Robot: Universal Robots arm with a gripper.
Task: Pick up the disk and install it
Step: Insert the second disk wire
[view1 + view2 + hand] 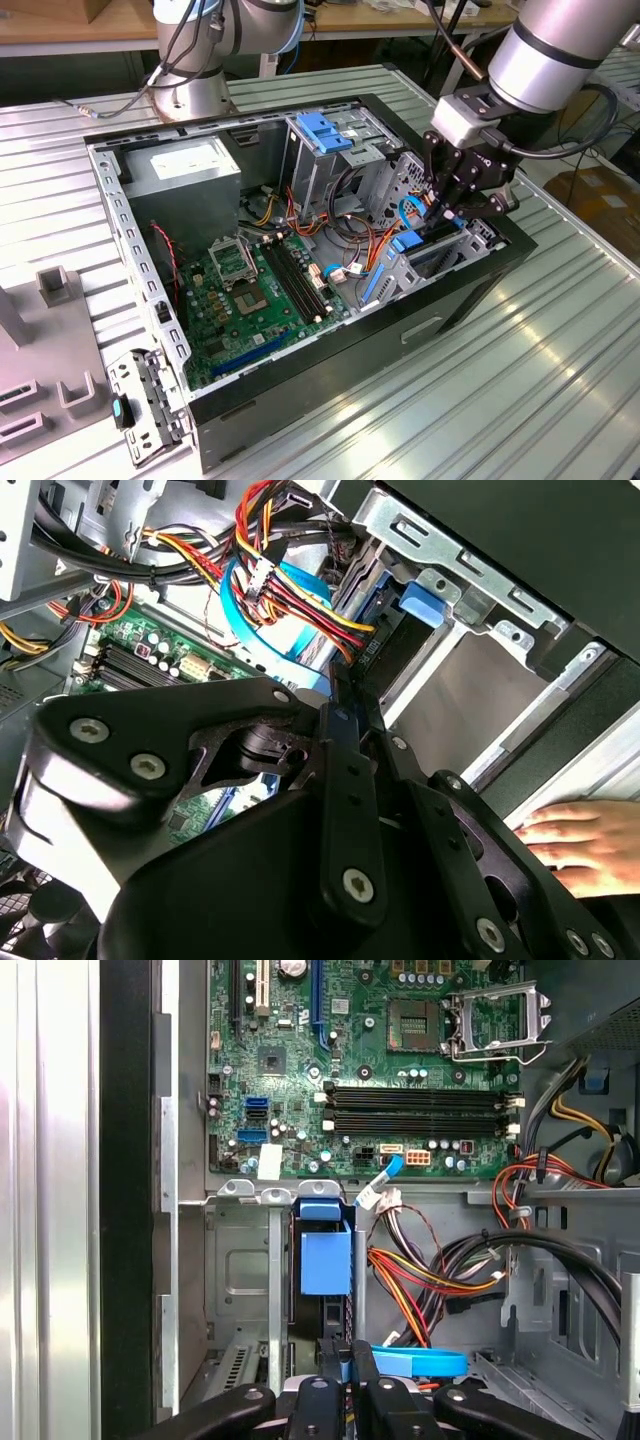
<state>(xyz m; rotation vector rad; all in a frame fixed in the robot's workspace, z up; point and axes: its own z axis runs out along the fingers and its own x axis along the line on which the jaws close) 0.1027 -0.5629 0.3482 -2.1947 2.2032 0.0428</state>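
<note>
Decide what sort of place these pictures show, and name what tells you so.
Probably a robotics lab or test bench for computer assembly: an open desktop computer case lies on a ribbed metal table, a robot arm reaches into it, and wooden workbenches stand behind.

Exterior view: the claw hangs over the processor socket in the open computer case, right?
No. The claw hangs over the drive bay at the exterior view's right end of the open computer case, as the exterior view shows.

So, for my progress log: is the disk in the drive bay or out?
In, at least partly: the disk stands on edge between the drive bay walls, with the gripper closed on its end.
</note>
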